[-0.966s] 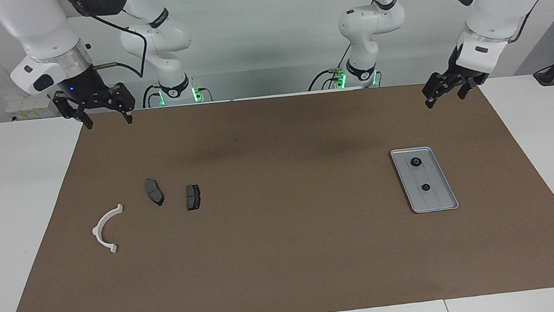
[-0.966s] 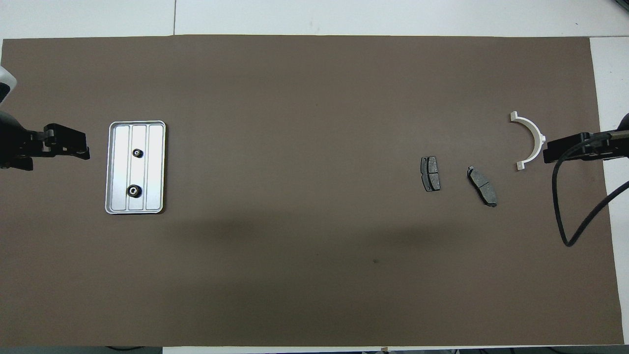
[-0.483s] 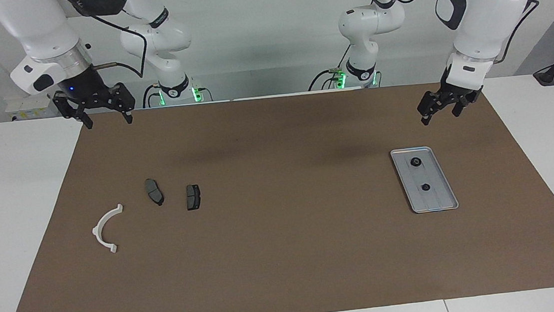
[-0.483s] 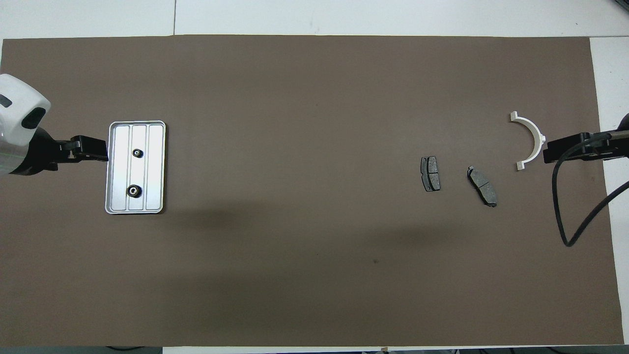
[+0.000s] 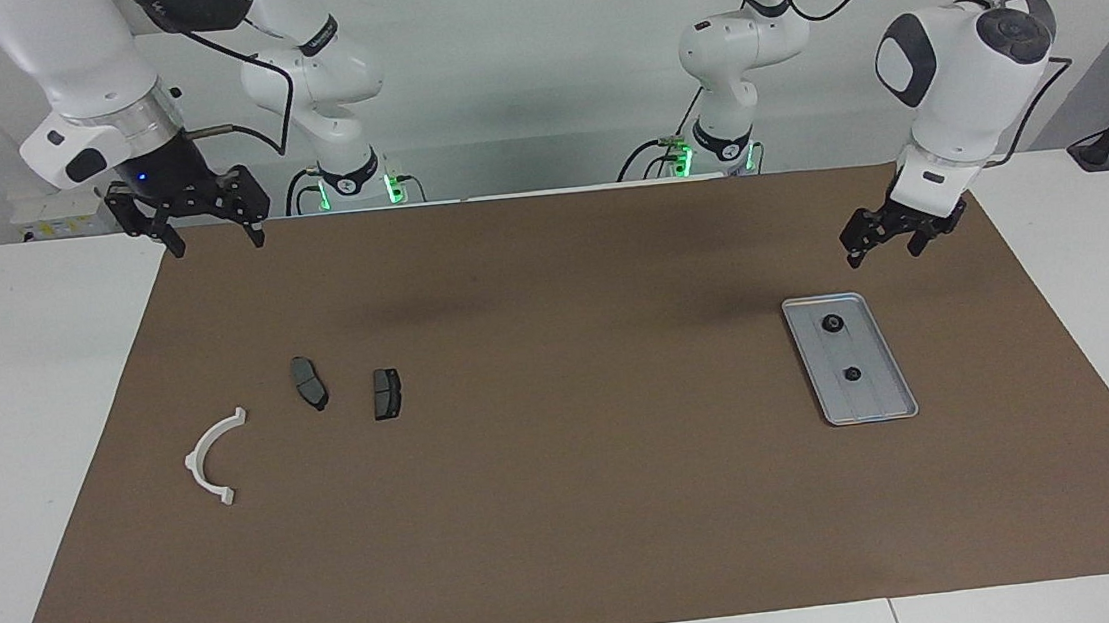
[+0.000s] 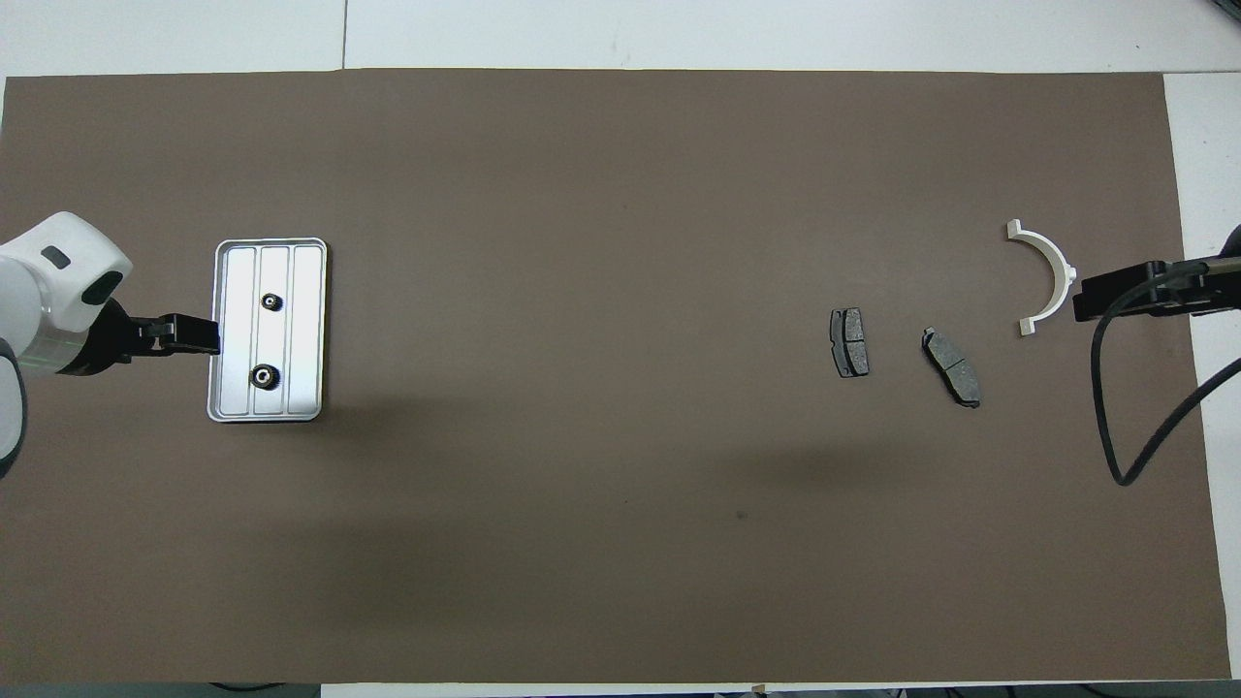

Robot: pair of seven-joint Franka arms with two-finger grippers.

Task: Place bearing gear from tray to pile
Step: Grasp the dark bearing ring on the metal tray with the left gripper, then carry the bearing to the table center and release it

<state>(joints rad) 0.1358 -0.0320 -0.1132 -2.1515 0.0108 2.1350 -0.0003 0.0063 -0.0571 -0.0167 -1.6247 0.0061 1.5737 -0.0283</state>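
Bright, even light from above; both views sharp, without glare. Soft, blurred arm shadows lie on the brown mat (image 5: 572, 511), the darkest beside the faintly gleaming tray (image 5: 888, 393)

Robot lab (two bench-mounted arms (image 5: 324, 81))

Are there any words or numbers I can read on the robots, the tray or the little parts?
None can be read.
The tray, the two bearing gears, the two dark pads and the white arc bracket show no writing.
Small dark marks sit on a ring of each arm near its base, for example, but they are too small to read.
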